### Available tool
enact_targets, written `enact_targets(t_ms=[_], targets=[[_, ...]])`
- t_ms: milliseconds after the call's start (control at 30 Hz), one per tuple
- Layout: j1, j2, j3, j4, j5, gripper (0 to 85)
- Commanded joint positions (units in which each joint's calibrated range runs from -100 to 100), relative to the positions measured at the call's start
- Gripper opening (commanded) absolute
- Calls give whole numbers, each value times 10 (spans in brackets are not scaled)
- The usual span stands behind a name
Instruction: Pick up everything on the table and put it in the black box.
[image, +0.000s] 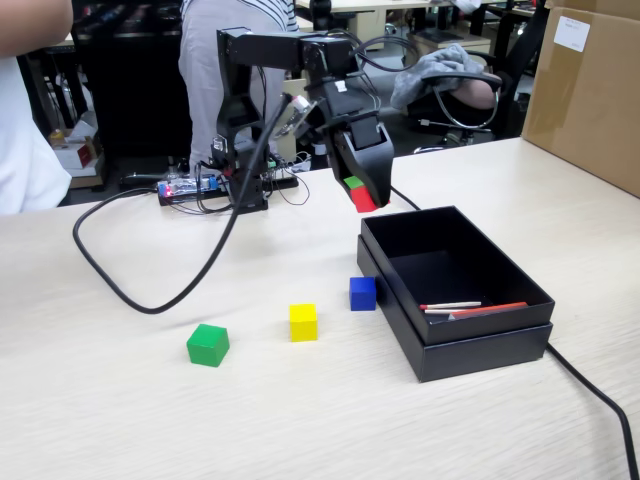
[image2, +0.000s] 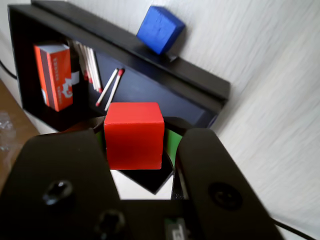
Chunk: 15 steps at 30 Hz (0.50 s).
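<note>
My gripper (image: 361, 196) hangs in the air just over the far left corner of the black box (image: 470, 352), shut on a red cube (image: 365, 201). In the wrist view the red cube (image2: 134, 135) sits squeezed between the two black jaws of the gripper (image2: 136, 141), with the black box (image2: 150, 56) beneath. On the table (image: 100, 420), left of the box, stand a blue cube (image: 362, 293), a yellow cube (image: 303, 322) and a green cube (image: 208, 345). The blue cube (image2: 160, 28) lies close beside the box wall.
Thin red and white sticks (image: 468, 308) lie inside the box, and the wrist view also shows an orange packet (image2: 53, 75) in there. A black cable (image: 140, 295) loops across the table's left. A brown cardboard box (image: 590, 90) stands at the back right. A person stands behind the arm's base.
</note>
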Motion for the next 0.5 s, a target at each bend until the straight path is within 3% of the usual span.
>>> enact_targets(t_ms=[0,467], targets=[[10,46,71,-1,8,142],[31,320,183,-2,42,145]])
